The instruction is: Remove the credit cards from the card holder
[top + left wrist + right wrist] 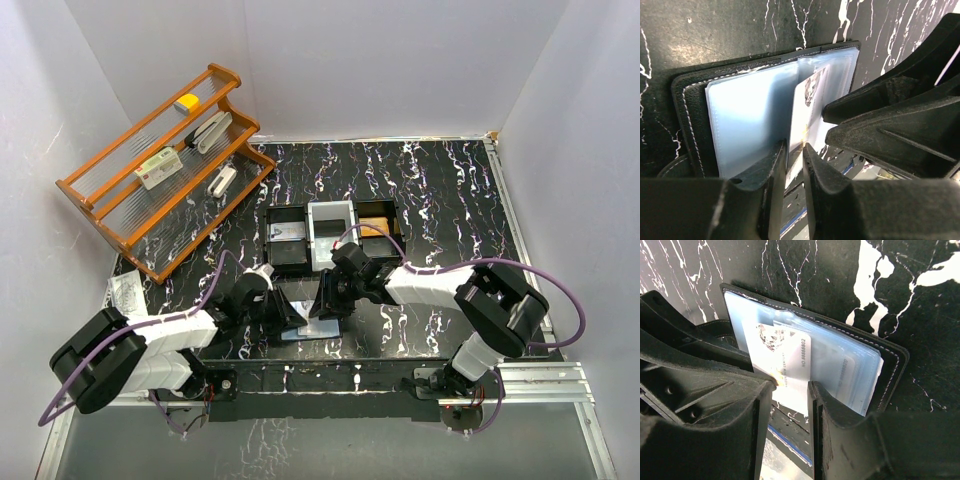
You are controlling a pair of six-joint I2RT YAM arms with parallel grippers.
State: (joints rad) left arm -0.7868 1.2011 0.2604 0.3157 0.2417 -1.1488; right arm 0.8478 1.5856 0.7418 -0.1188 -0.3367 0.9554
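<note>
Left end effector [795,150] stands narrowly parted about a white card [806,120]'s edge; right end effector [791,390] straddles that card, printed "NO 88888802", grip unclear. The card holder [890,365] lies open on the table [450,200] beneath, near a black tray [290,235].

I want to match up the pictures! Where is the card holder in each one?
Top view: the card holder lies low in the middle, small and partly covered.
Left wrist view: it lies open across the middle.
Right wrist view: it lies open, from the middle towards the right.
Shared landmark: the black table with white veins under it.
</note>
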